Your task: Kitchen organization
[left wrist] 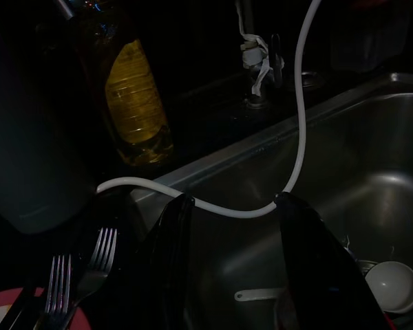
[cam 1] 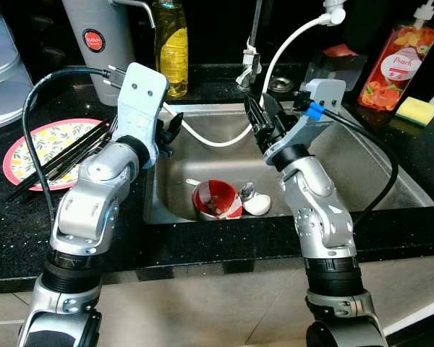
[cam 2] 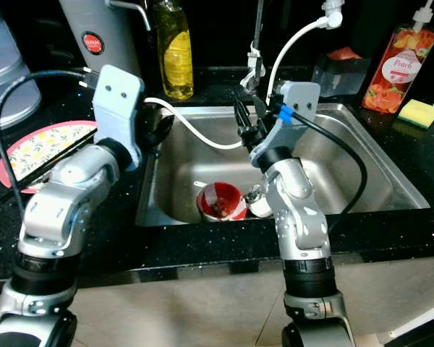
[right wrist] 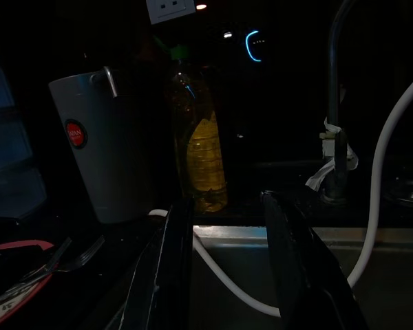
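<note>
Left eye view: stainless steel sink (cam 1: 390,181) set in black speckled counter (cam 1: 29,224). Red patterned bowl (cam 1: 217,200) and small white cup (cam 1: 258,205) sit on the sink floor, touching. Left gripper (cam 1: 168,134) hovers at the sink's left rim, beside a pink floral plate (cam 1: 36,148) carrying dark cutlery. Right gripper (cam 1: 264,119) hangs over the basin near the white hose (cam 1: 275,69).

Right eye view: yellow oil bottle (cam 2: 172,47) behind sink, peach soap bottle (cam 2: 399,69) far right.

Left wrist view: fingers (left wrist: 166,261) spread wide, nothing between; two metal forks (left wrist: 79,275) nearby.

Right wrist view: fingers (right wrist: 172,268) parted, empty; grey canister (right wrist: 103,144) ahead.
</note>
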Available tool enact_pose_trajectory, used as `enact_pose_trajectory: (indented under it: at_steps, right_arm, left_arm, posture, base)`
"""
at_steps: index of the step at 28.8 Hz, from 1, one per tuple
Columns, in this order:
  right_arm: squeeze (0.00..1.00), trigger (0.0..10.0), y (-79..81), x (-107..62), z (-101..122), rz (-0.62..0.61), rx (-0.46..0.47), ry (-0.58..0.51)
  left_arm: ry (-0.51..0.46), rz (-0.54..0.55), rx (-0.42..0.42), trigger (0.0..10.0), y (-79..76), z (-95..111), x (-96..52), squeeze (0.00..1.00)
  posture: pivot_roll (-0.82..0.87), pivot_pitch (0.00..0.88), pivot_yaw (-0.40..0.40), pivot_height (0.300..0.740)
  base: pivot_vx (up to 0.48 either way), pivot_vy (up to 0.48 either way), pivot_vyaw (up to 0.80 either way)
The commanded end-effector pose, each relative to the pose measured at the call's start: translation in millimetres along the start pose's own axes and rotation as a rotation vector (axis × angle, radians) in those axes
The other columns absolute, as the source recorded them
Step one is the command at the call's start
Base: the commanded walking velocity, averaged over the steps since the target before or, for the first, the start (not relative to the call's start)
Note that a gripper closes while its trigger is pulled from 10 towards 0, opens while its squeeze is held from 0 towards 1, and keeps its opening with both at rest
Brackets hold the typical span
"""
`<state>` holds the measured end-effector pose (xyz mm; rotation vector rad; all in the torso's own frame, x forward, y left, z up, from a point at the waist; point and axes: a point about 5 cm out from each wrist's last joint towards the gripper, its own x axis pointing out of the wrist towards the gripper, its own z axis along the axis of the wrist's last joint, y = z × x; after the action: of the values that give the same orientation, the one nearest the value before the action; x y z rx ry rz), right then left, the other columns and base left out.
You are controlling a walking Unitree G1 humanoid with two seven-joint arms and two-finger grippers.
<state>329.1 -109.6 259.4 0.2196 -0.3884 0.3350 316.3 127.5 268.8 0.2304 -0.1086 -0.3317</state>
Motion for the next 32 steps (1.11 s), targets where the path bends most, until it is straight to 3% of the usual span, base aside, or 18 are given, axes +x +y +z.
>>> enact_pose_trajectory:
  at_steps: [1, 32]
  right_arm:
    - [0.00, 10.0, 1.5, 1.8, 1.6, 0.010, -0.007, -0.008]
    - [0.00, 10.0, -1.2, 0.7, 2.6, -0.003, -0.012, -0.010]
  left_arm:
    - [0.011, 0.017, 0.005, 10.0, 3.6, -1.1, -0.1, 0.00]
    - [0.005, 0.066, 0.005, 10.0, 8.1, -1.5, 1.5, 0.00]
  posture:
    - [0.24, 0.000, -0.032, 0.740]
    - [0.23, 0.000, -0.026, 0.740]
  base:
    - [0.000, 0.000, 0.00]
    - [0.000, 0.000, 0.00]
